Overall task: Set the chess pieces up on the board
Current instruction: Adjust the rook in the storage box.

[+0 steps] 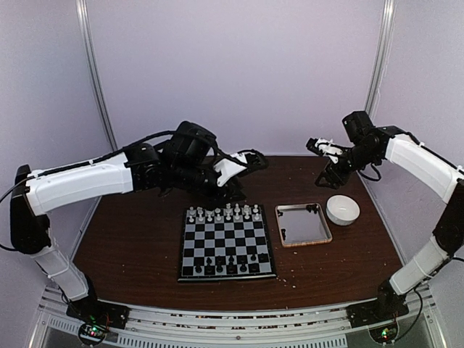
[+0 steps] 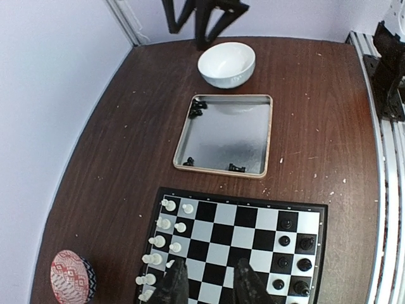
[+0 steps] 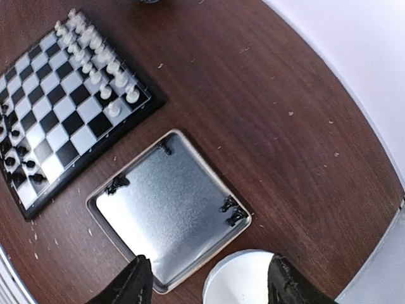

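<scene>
From above, the board (image 1: 227,246) lies flat towards the front of the dark wooden table (image 1: 130,239), its squares black and silvery-grey inside a thin black rim. The white pieces (image 1: 221,214) stand in two rows along its far side, and the black pieces (image 1: 225,264) are dotted along the near side. Just to its right sits a shallow square tray (image 1: 304,226) with a pale rim and a dull metal floor, then a round white bowl (image 1: 342,209). The left gripper (image 1: 254,161) hangs in the air beyond the board's far edge. The right gripper (image 1: 319,147) is up behind the bowl, well apart from everything.

The left wrist camera shows that gripper's dark tapered fingers (image 2: 174,285) parted, with bare squares showing between them and nothing grasped. A few black pieces lie against the tray's walls (image 2: 197,107). A small red-patterned bowl (image 2: 71,277) sits at the table's edge beside the white rows, and pale crumbs (image 2: 310,158) speckle the wood.

The right wrist camera shows its fingers (image 3: 136,282) spread wide and empty above the tray's rounded corner and the white bowl's smooth rim (image 3: 243,282)
</scene>
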Available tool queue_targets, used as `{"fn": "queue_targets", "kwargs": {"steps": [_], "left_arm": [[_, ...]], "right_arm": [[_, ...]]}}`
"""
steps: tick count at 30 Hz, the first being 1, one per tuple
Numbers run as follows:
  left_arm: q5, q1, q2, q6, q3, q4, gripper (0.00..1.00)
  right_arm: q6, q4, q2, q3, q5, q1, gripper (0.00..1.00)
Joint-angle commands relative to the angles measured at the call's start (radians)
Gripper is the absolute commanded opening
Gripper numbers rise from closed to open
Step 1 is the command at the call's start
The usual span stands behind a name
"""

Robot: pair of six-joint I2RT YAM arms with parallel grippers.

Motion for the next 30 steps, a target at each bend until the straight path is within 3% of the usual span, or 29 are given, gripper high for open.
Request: {"fn": "queue_targets", "kwargs": {"steps": [1,8,16,24,30], "left_arm": [[-0.002,0.027,-0.096,-0.129,-0.108,0.228,0.26],[-0.022,0.038,-0.169,-0.175,-0.212,0.305,0.26],[-0.035,0.038,-0.195,-0.199,-0.249,0.323,0.27],[-0.047,0.040,-0.211,-0.209,-0.264,0.329,0.27],[-0.051,0.040,-0.212,-0.212,-0.276,0.334,0.27]], "right_arm": [[-0.143,-0.065,0.090,-0.013,-0.079,0.022,0.59],[-0.262,-0.093,0.267,0.024,0.063,0.114,0.45],[-0.330,-0.094,0.419,0.093,0.181,0.212,0.38],[-0.429,-0.178,0.513,0.157,0.163,0.289,0.36],[-0.464,-0.218,0.563,0.172,0.188,0.329,0.41]]}}
